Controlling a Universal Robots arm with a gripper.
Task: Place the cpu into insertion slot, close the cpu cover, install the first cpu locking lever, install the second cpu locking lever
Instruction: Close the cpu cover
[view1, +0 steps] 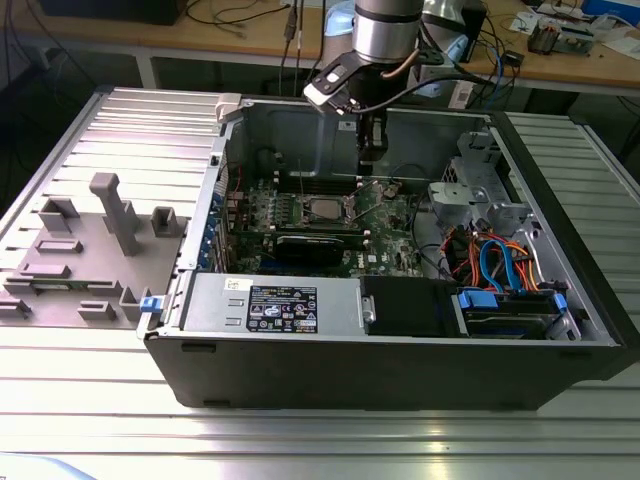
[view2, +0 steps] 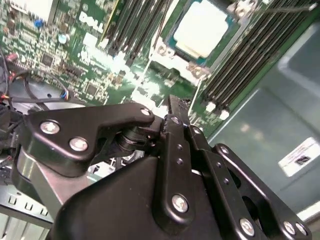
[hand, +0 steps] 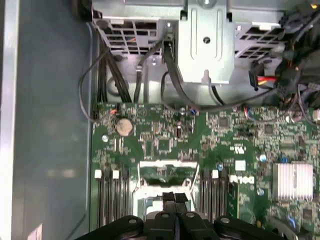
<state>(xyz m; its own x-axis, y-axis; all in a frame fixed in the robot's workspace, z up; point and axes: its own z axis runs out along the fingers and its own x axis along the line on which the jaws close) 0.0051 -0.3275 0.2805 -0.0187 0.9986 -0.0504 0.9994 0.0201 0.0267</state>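
Observation:
The cpu (view1: 322, 209) lies flat in the insertion slot (view1: 301, 211) on the green motherboard (view1: 390, 215), its silver top (view2: 202, 27) showing. A silver frame, the cpu cover (view2: 164, 49), lies round the chip; I cannot tell whether it is locked. A thin lever wire (view2: 292, 6) runs beside the socket. My gripper (view1: 369, 166) hangs inside the case above the board, to the exterior view's right of the socket and behind it. Its black fingertips (hand: 170, 200) are pressed together with nothing between them. In the first wrist view they hide part of the socket (hand: 165, 170).
The open case (view1: 520, 170) walls in the board. A black graphics card (view1: 315, 246) lies in front of the socket, and the power supply (view1: 270, 305) fills the near side. Cables and a drive cage (view1: 500, 265) crowd the right. Grey fixtures (view1: 110, 215) stand on the table at left.

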